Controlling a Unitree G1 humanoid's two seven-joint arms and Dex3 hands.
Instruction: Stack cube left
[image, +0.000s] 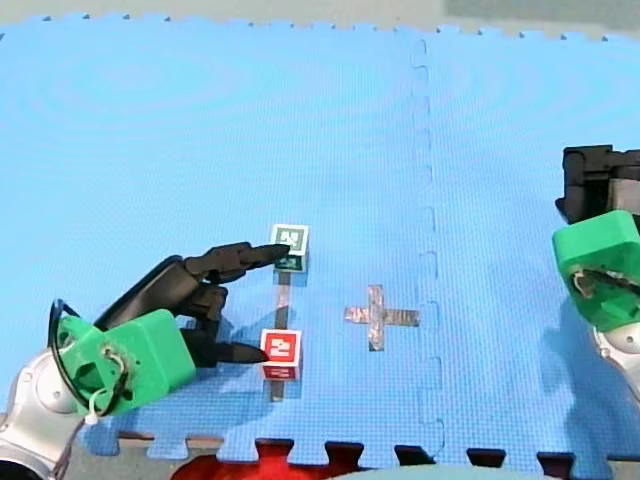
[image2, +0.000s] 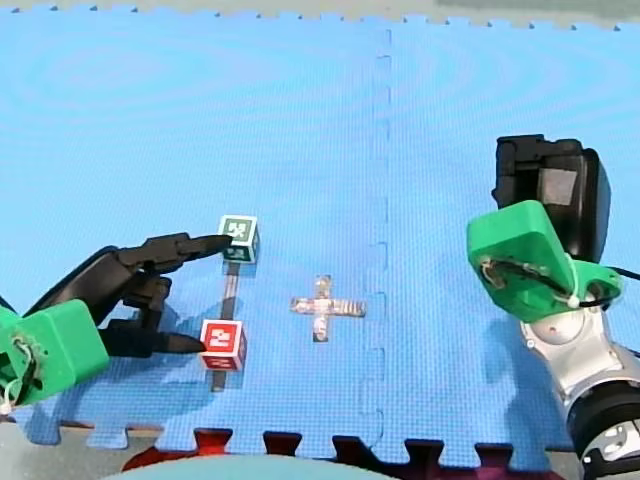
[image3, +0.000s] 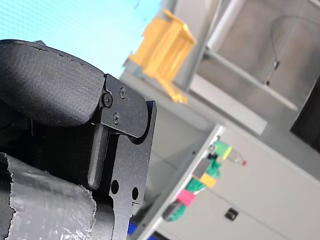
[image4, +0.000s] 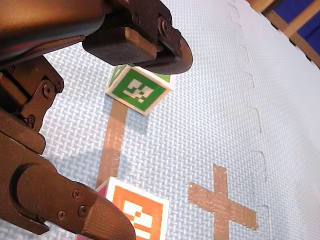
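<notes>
Because the task falls to the left arm, the left hand (image: 205, 295) sits low over the near left corner of the mat (image: 200, 120), holding nothing, its fingers uncurled. Its thumb tip lies at the left face of the red cube (image: 281, 351) and a long fingertip reaches the left face of the green cube (image: 290, 246). Whether either tip presses its cube cannot be told. Neither cube is enclosed, so this reads as an approach, not a grasp.

The red cube stands flat on the mat just inside the near edge, left of centre, with its marker face up. Its sides lie roughly square to that edge. A cube has no long axis, so a pinch across either pair of side faces should serve equally.

A strip of tape (image: 284, 297) runs away from the red cube to the green cube, which stands farther in, apart from the red one. It is also marker face up and turned slightly from square. The strip gives the line of the pair, near to far.

A tape cross (image: 379, 316) lies to the right of the strip, near the mat's seam. The right hand (image2: 545, 190) is held by the right edge, well apart from both cubes, probably to leave the work area free. Whether it is closed cannot be told.
</notes>
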